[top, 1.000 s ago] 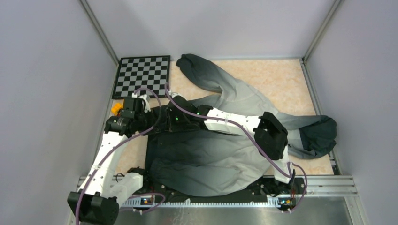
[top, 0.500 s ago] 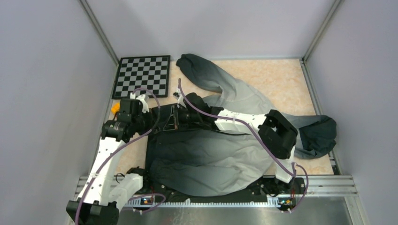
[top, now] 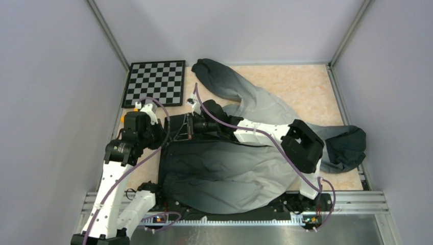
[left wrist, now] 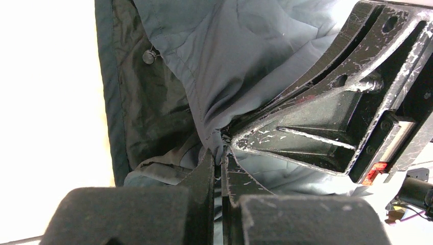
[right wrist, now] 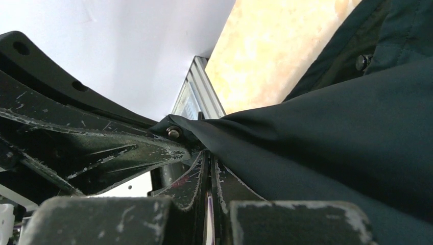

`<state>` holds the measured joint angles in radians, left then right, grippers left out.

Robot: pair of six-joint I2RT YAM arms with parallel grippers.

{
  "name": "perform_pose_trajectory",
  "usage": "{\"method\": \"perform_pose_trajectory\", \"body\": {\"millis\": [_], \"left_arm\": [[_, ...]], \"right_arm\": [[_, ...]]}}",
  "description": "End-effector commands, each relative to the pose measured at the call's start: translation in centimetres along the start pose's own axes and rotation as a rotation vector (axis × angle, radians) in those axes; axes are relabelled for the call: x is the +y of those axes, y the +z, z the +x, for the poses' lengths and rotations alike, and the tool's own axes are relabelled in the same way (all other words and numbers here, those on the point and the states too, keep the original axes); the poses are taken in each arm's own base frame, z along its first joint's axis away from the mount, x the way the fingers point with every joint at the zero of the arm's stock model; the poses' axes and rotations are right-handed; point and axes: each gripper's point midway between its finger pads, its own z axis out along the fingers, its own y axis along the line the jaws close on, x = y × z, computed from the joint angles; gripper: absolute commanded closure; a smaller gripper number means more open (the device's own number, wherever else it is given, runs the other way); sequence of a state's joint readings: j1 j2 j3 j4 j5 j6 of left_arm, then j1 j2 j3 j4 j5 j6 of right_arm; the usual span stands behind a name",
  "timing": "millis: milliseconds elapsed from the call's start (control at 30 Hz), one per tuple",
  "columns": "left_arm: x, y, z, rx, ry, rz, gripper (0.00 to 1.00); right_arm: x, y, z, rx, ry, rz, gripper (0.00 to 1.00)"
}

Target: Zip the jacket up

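The jacket (top: 230,168) lies spread on the table, charcoal at its near and left parts and light grey toward the far sleeve (top: 255,99). My left gripper (top: 175,131) and right gripper (top: 185,127) meet tip to tip at the jacket's dark left edge. In the left wrist view my left gripper (left wrist: 220,153) is shut on a fold of grey fabric (left wrist: 230,61), with the right gripper's fingers (left wrist: 316,117) just beyond. In the right wrist view my right gripper (right wrist: 208,155) is shut on the dark fabric edge (right wrist: 332,132) beside a snap button (right wrist: 173,132). The zipper is not discernible.
A checkerboard (top: 155,81) lies at the far left of the table. Grey walls close in on the left, right and back. A dark bunched part of the jacket (top: 347,145) lies at the right edge. A metal rail (top: 352,199) runs along the near edge.
My right gripper rose slightly and turned at the jacket's edge. My left wrist shifted slightly back and left, its elbow dropping lower in view. The dark edge is now held higher by both grippers.
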<state>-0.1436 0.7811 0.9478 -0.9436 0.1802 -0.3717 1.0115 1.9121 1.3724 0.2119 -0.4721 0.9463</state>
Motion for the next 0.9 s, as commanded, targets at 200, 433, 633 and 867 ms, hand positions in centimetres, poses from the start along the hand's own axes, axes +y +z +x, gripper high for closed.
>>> {"method": "perform_pose_trajectory", "body": {"millis": [200, 433, 633, 867], "left_arm": [[-1.5, -0.8, -2.0, -0.099, 0.019, 0.072, 1.0], [-1.8, -0.8, -1.8, -0.085, 0.026, 0.094, 1.0], [-2.3, -1.3, -1.9, -0.095, 0.03, 0.112, 1.0], [-2.6, -1.8, -2.1, -0.106, 0.029, 0.129, 1.0]], "right_arm": [[3.9, -1.9, -2.2, -0.058, -0.144, -0.032, 0.73], [3.5, -1.6, -2.4, -0.074, -0.147, -0.057, 0.53], [2.6, -0.7, -3.1, -0.105, -0.174, -0.05, 0.52], [-2.0, 0.7, -2.6, -0.132, -0.158, 0.029, 0.43]]}}
